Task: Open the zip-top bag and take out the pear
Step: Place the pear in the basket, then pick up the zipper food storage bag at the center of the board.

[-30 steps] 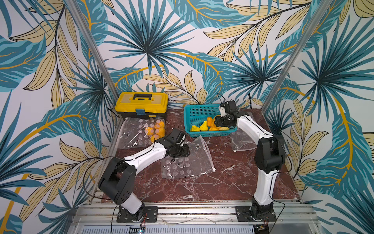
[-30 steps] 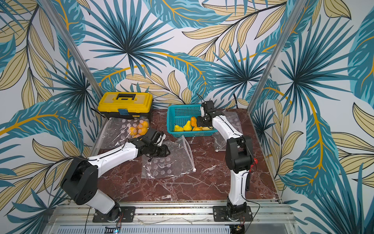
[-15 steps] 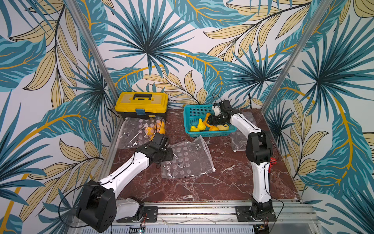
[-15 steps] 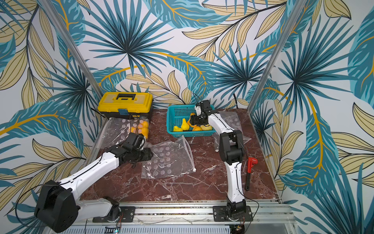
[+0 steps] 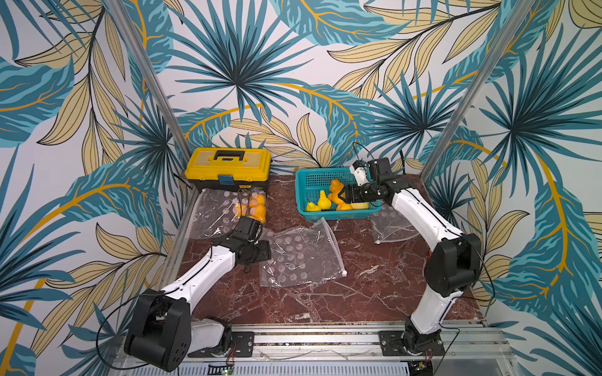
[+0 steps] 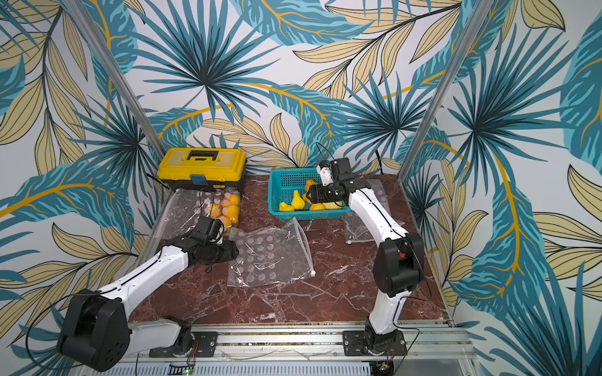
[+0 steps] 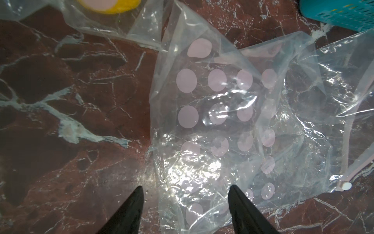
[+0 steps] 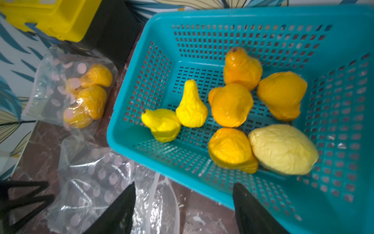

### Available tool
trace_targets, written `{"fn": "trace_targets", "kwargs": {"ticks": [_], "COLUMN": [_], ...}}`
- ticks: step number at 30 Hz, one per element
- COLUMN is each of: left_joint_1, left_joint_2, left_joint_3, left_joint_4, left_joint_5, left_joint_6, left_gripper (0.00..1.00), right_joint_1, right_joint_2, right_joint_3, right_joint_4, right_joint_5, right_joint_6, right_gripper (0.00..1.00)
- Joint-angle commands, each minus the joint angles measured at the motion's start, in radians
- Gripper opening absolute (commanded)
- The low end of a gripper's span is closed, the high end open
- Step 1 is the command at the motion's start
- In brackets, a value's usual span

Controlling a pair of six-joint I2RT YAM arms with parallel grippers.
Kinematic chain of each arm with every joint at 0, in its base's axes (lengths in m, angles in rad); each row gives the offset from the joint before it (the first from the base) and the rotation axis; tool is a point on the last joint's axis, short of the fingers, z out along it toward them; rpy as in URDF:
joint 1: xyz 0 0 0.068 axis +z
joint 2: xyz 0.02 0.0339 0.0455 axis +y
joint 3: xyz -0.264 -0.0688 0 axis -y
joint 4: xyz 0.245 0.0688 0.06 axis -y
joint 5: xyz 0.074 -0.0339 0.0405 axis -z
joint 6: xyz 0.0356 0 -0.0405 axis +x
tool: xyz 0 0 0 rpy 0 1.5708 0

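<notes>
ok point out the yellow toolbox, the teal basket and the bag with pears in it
yellow toolbox (image 5: 250,161), in a top view, on its lid beside the handle
teal basket (image 5: 314,181), in a top view, on its perforated back wall
bag with pears (image 5: 213,211), in a top view, on bare clear plastic

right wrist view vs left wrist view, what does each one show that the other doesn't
Only the right wrist view: the loose pears lying inside the teal basket, the yellow toolbox, and the open right hand.
Only the left wrist view: the white slider of the empty dotted bag.
Both: that empty bag, a bag with pears still inside, at least a corner of the basket, and the marble table.
</notes>
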Motion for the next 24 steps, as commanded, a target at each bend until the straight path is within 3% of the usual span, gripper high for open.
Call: {"fn": "trace_targets", "kwargs": {"ticks": [1,6,10,12,17,20,24], "left_joint_1": [0.018,0.024,0.024,0.023,0.024,0.021,-0.028], "left_joint_2": [0.051,0.106,0.113,0.119,0.127,0.1,0.054], "left_joint_3": [-0.018,-0.036,-0.054,-0.057,-0.048,-0.046,-0.029], "left_joint_4": [0.073,0.12,0.154,0.167,0.171,0.169,0.169], "left_joint_5": [0.04,0.098,0.146,0.174,0.264,0.326,0.373], "left_joint_6": [0.024,0.033,0.035,0.04,0.061,0.063,0.035], "left_gripper": [0.67,0.55,0.43,0.32,0.01,0.0,0.0], "right_joint_1": [0.053,0.136,0.172,0.181,0.19,0.191,0.19], "right_joint_2": [-0.057,-0.112,-0.068,-0.048,-0.087,-0.162,-0.308], "right_joint_3": [-0.181,-0.418,-0.495,-0.51,-0.537,-0.557,-0.577], "right_joint_4": [0.003,0.115,0.215,0.251,0.246,0.197,0.096], "right_joint_5": [-0.027,0.018,0.016,0.003,0.055,0.112,0.208], "right_joint_6": [0.055,0.133,0.161,0.184,0.234,0.251,0.264], "right_gripper": [0.74,0.71,0.65,0.57,0.25,0.13,0.09]}}
